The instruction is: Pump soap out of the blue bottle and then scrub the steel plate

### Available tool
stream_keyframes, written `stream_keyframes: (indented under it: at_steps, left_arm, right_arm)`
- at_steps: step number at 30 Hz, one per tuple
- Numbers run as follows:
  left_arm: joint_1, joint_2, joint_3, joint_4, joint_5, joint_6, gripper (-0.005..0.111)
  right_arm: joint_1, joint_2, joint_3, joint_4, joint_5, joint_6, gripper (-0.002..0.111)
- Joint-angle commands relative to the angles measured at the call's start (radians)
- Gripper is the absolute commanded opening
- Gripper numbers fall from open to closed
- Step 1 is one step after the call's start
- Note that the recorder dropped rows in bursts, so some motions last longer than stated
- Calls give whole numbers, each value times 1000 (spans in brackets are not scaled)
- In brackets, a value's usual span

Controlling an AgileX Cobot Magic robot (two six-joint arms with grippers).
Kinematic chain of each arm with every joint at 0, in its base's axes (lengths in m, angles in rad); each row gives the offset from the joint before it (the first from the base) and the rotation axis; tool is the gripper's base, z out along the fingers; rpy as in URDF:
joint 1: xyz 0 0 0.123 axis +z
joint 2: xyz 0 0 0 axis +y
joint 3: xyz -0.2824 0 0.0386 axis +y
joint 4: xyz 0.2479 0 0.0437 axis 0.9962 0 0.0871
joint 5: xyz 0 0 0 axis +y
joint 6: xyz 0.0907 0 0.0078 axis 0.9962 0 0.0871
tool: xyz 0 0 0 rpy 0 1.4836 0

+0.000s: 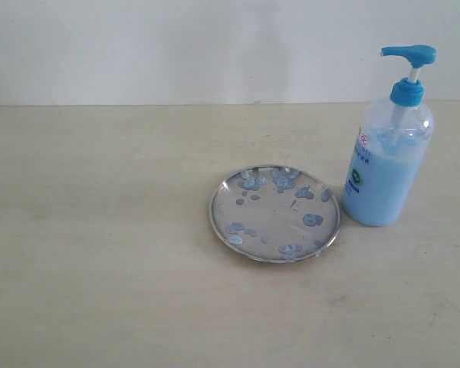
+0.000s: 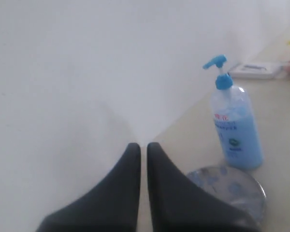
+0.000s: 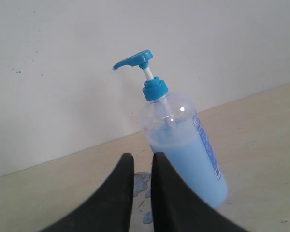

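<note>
I found the blue bottle (image 1: 387, 165) upright, just beside the steel plate (image 1: 276, 211) at its 3 o'clock in the exterior view, spout towards 9. Soap (image 1: 313, 220) blobs dotted the plate. The left gripper (image 2: 143, 147) and right gripper (image 3: 142, 157) were both clenched on nothing, away from the work. I judged the pumping step in hand. The next move called for the right gripper to press the pump head squarely without tipping the bottle.

**Two pairs of dark, tapering fingers**

The left gripper (image 2: 143, 145) appears as two matte charcoal-black fingers (image 2: 118, 193) with smooth surfaces. Each is broad at the wrist end and narrows to a blunt, rounded tip. The outer edges sweep inward in a concave curve, while the inner faces run straight, with a thin slit between them. The right gripper (image 3: 142, 155) has the same black, horn-shaped fingers (image 3: 176, 203), with a slightly wider slit.
</note>
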Motion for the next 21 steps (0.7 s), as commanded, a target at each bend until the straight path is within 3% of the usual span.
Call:
stream_keyframes:
  at_steps: [1,7,11,14,16,21]
  left_arm:
    - [5,-235,130,-36,-133,0,4]
    - [35,-358,363,-378,-432,11,4]
    - [35,-360,428,-415,-443,26,4]
    - [77,-411,428,-471,-351,335,4]
    - [169,-461,428,-477,-250,465,4]
    - [471,-524,428,-480,30,442,4]
  right_arm:
    - [2,-6,0,-2,-5,2,2]
    - [2,-6,0,-2,-5,2,2]
    - [2,-6,0,-2,-5,2,2]
    - [2,-6,0,-2,-5,2,2]
    - [2,-6,0,-2,-5,2,2]
    - [2,-6,0,-2,-5,2,2]
